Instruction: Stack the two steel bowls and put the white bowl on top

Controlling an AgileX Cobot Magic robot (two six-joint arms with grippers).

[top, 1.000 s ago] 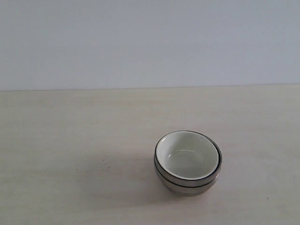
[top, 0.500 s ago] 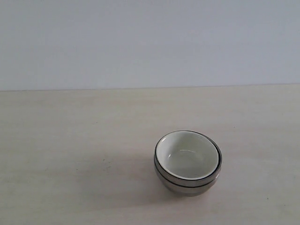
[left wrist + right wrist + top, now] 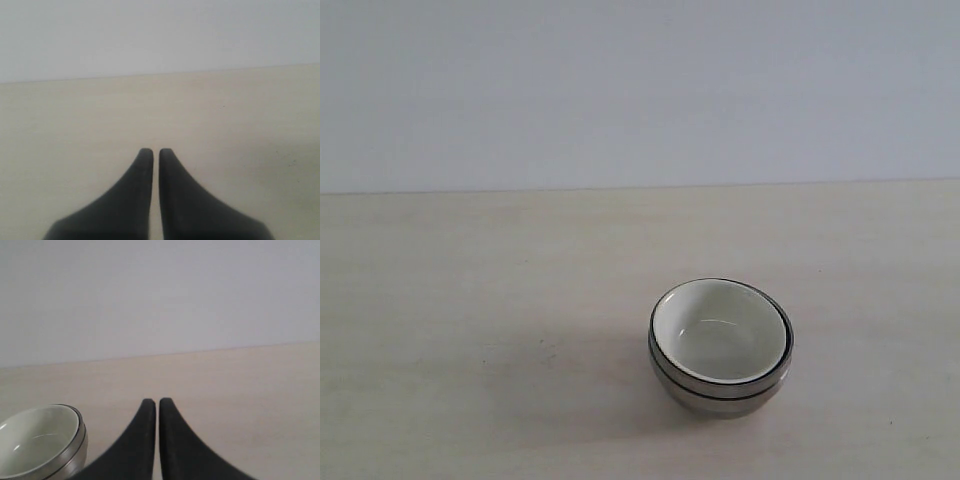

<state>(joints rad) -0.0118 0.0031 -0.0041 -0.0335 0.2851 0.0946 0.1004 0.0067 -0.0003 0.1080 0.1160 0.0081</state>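
**All three nested, nothing left to carry**

The white bowl sat right where the task wanted it, cupped inside the steel bowls, its pale interior open to the camera and empty. Its rim rode roughly level, with no obvious tilt. The outer side was swallowed by the steel, so any pattern there could not be seen. Below it, two shiny bands split by a dark line read as two steel rims, one nested in the other. Whether the lower one was dimpled, the frame was too soft to tell.

The whole stack stood on the worktop, right of centre in the exterior view and toward the near side, with a soft shadow spilling off to its left.

Moving outward: the right tool was clenched, its dark fingers nearly meeting, with only a thin slit between them and nothing gripped. The stack showed close by in the right wrist view, white bowl inside steel rim, but clear of the fingertips. The left tool was likewise pinched together and empty, looking out over bare worktop to the plain wall. Neither tool appeared in the exterior view.

My call: steel on steel done, white on top done. Nothing looked left to do.
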